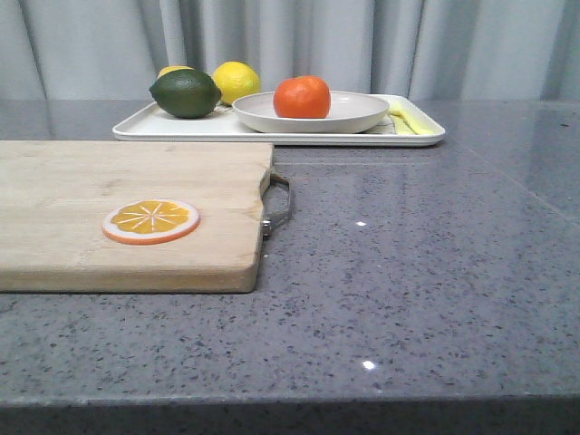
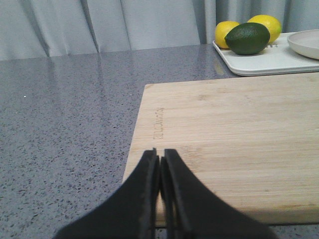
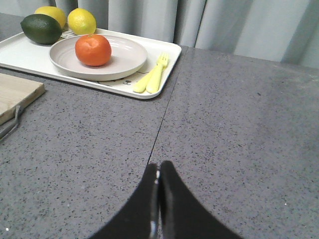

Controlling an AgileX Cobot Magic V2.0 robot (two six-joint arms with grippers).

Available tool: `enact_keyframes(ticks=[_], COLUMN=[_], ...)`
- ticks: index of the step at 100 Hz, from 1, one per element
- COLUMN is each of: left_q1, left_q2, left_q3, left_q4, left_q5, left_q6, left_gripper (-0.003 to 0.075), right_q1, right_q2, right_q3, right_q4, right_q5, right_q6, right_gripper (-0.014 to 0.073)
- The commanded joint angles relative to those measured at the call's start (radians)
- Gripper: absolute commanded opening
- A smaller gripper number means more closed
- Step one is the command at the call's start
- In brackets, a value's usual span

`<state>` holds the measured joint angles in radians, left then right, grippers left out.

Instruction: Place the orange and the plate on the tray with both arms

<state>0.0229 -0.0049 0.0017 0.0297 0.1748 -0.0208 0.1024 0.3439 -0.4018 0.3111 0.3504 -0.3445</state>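
While the orange (image 1: 302, 97) sits in the plate (image 1: 355, 116) on the tray (image 1: 163, 128) at the far side of the table (image 1: 417, 272), the left gripper (image 2: 160, 158) hangs over the cutting board (image 2: 239, 144), jaws pressed together and empty. The right gripper (image 3: 158, 172) is likewise closed on nothing.

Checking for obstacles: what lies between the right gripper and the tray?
Only bare grey tabletop separates the right gripper from the tray, seen in the right wrist view.

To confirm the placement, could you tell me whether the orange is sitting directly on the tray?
No, the orange rests in the plate, which sits on the tray.
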Motion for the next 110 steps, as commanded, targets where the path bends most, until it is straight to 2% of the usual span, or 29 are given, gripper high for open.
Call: enact_keyframes(ticks=[1,52,67,94,101,110], left_q1=[0.000,0.000,0.000,0.000,0.000,0.000], left_q2=[-0.031,-0.031,-0.031,-0.031,-0.031,-0.031], left_q3=[0.008,0.008,0.008,0.008,0.008,0.008], left_q4=[-0.010,-0.010,-0.010,-0.010,-0.010,-0.010], left_q5=[-0.070,-0.070,-0.070,-0.070,-0.070,-0.071], left_q6=[-0.008,-0.008,-0.008,-0.008,-0.008,-0.008], left_gripper=[-0.0020,-0.0020,-0.0020,-0.0020,-0.0020,-0.0020], right_q1=[-0.001,-0.001,-0.001,-0.001,-0.001,-0.005], right_q2=[-0.001,-0.001,-0.054,-0.309,-0.372,-0.361], right_q3=[-0.028,-0.026,0.005,0.229,0.281,0.323], right_q4=[0.005,0.005,-0.088,-0.311,-0.342,-0.346], right_q5=[-0.079,-0.080,-0.107,-0.203,-0.205,-0.219], right_q6=[-0.006,-0.006,0.009,0.271,0.300,0.306], right_gripper=[-0.0102,-0.0102,-0.0102,-0.0102,-0.0102,-0.0102])
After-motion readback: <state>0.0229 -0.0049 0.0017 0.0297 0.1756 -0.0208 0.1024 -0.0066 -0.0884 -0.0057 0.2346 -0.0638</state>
